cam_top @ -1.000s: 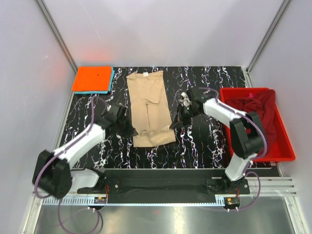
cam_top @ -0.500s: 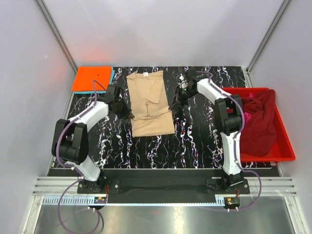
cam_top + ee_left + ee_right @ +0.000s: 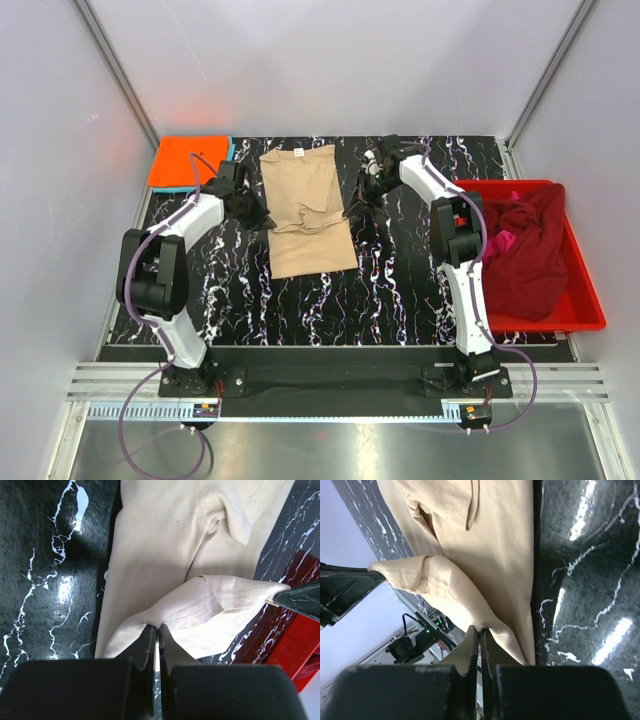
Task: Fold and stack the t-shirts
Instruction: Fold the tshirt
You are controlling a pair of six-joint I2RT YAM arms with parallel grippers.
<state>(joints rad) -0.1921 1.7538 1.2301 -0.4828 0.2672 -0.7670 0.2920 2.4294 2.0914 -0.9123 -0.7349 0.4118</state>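
The stack is begun: an orange t-shirt (image 3: 188, 160) lies folded flat at the far left corner of the surface (image 3: 400, 290), on top of a light blue t-shirt (image 3: 231, 153) of which only a thin edge shows.

The tan t-shirt (image 3: 308, 215) is the one in hand. It lies as a long strip in the middle of the far half, collar toward the far edge and sleeves already turned in. The left jaws are pinched tight on a raised corner of its cloth at the left side edge, and the right jaws are pinched the same way on the matching corner at the right side edge. Between them a band of cloth is held up over the body of the shirt. I judge this to be the lengthwise fold, roughly half made. The corners have yet to be laid down, and the shirt has yet to go on the stack.

A maroon t-shirt (image 3: 530, 250) and a pink t-shirt (image 3: 500, 240) lie crumpled and unfolded in the red plastic bin (image 3: 585, 310) at the right edge, so about half the work looks undone.

The surface is glossy black with white marbled veins. Plain white walls (image 3: 340, 70) held by metal frame posts (image 3: 115, 70) enclose it on three sides.
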